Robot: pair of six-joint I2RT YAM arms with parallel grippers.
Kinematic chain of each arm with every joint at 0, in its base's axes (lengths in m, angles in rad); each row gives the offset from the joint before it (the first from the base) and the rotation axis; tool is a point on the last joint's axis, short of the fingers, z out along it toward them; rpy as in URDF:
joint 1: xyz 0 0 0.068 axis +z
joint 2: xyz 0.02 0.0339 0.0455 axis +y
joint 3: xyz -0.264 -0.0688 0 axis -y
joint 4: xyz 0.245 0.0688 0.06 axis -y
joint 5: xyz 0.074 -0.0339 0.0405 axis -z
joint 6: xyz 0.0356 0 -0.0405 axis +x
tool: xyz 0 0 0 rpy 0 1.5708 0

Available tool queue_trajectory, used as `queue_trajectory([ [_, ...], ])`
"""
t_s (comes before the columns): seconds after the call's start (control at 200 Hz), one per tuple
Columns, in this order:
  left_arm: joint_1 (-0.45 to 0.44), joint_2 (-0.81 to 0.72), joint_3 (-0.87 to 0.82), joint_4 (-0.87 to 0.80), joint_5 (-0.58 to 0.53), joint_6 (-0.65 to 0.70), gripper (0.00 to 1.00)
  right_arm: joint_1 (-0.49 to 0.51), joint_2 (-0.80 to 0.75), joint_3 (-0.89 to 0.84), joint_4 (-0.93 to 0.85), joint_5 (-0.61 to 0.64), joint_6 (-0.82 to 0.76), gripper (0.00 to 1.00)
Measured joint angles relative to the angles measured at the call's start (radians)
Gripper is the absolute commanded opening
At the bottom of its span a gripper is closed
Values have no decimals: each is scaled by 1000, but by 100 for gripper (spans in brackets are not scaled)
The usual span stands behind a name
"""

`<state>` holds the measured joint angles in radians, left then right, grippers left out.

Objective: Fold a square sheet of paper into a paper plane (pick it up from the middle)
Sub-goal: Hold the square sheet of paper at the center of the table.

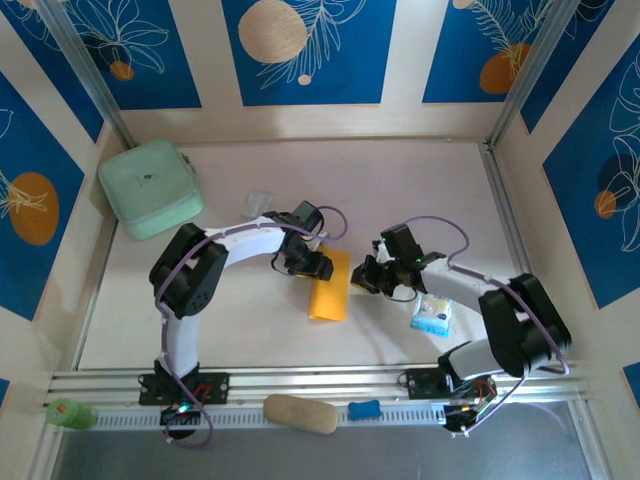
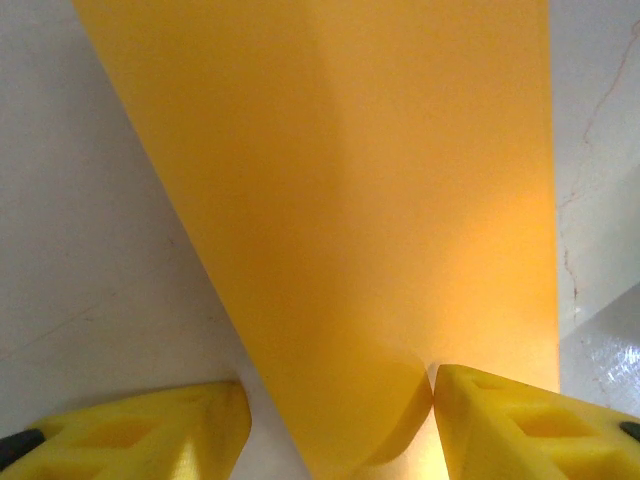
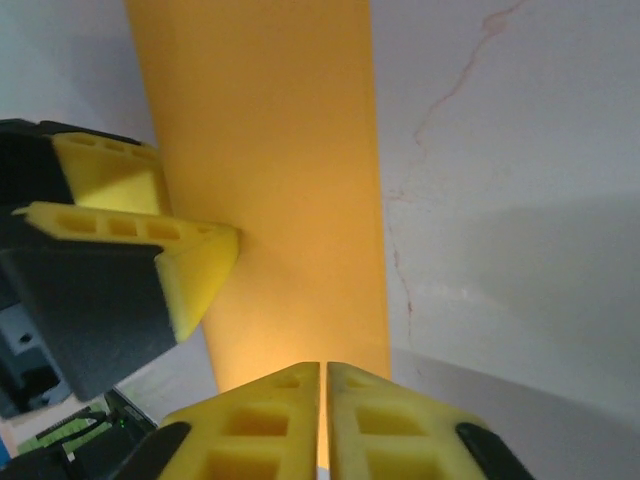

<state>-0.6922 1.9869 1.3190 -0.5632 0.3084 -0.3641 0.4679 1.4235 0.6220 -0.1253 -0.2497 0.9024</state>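
Here, square sheet of paper (image 1: 331,288) lay folded on desk (image 1: 250,325); left tool (image 2: 335,425) spread astride it, right tool (image 3: 323,378) hung near its edge.

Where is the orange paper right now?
In the top view, the orange paper sits mid-table between the left hand and right hand.
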Motion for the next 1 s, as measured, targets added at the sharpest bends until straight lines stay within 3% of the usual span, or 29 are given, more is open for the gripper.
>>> queue_trajectory([
  [0.05, 0, 0, 0, 0, 0, 0, 58, 15, 23, 14, 7, 6, 5, 0],
  [0.665, 0, 0, 0, 0, 0, 0, 57, 85, 208, 63, 80, 25, 29, 0],
  [1.0, -7, -64, -69, 87, 2, -71, 68, 34, 240, 122, -18, -13, -215, 0],
])
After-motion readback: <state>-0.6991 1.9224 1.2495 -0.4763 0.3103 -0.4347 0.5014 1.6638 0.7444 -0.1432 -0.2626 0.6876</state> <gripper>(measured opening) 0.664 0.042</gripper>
